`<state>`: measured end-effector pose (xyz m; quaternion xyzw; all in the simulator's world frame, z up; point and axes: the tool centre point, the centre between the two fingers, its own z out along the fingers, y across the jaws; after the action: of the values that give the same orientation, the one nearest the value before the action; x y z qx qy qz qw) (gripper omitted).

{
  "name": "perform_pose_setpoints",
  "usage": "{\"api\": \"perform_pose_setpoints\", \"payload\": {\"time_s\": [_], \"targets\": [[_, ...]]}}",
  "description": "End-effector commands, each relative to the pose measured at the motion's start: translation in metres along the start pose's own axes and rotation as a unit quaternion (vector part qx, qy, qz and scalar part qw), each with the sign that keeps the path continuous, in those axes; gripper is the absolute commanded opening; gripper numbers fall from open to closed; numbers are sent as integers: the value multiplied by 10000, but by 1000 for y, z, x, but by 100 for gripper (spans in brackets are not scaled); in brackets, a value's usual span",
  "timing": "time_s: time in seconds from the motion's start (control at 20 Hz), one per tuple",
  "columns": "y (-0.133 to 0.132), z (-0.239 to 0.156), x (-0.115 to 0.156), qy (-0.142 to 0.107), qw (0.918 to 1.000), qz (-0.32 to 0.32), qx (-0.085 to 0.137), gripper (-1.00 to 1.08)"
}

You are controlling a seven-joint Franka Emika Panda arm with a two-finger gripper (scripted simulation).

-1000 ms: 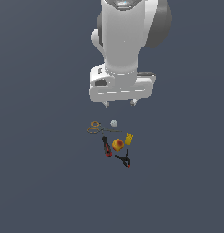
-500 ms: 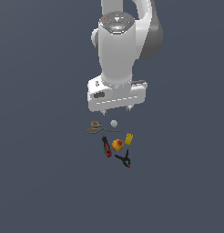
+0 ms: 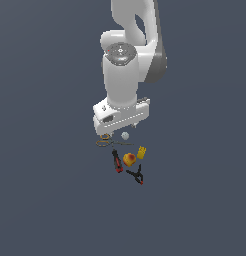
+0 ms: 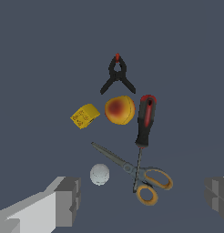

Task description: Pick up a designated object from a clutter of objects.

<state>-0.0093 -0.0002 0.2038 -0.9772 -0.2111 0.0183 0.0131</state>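
The clutter lies on the dark floor. In the wrist view I see tan-handled scissors (image 4: 132, 173), a white ball (image 4: 99, 174), an orange-red ball (image 4: 119, 109), a yellow piece (image 4: 84, 116), a black-red tool (image 4: 145, 120) and a black clamp (image 4: 116, 76). My gripper (image 4: 143, 198) is open, with its fingers (image 4: 68, 200) spread wide on either side of the scissors and white ball and nothing between them. In the exterior view the gripper (image 3: 120, 131) hangs just above the scissors (image 3: 107, 143) and white ball (image 3: 125, 135). The orange-red ball (image 3: 129, 159), tool (image 3: 116, 161), yellow piece (image 3: 141, 152) and clamp (image 3: 137, 176) lie past them.
The items sit close together, the tool's shaft crossing the scissors near their pivot. Only plain dark floor surrounds the clutter. The white arm (image 3: 127, 65) rises above the gripper.
The arm has come down toward the clutter and shifted slightly to the exterior view's left. The gripper stays open and the objects have not moved.
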Motion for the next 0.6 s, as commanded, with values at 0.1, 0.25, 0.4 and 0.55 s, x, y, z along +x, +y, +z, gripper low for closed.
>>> {"api": "perform_pose_setpoints", "payload": {"time_s": [0.1,0.25,0.4,0.55], "targets": [[7,23,-6,17,9986,-536,-36,100],[10,38,-11,26,9960,-890,-58,100],[14,53,-16,34,9922,-1243,-79,100],[17,67,-22,41,9871,-1597,-100,100]]}}
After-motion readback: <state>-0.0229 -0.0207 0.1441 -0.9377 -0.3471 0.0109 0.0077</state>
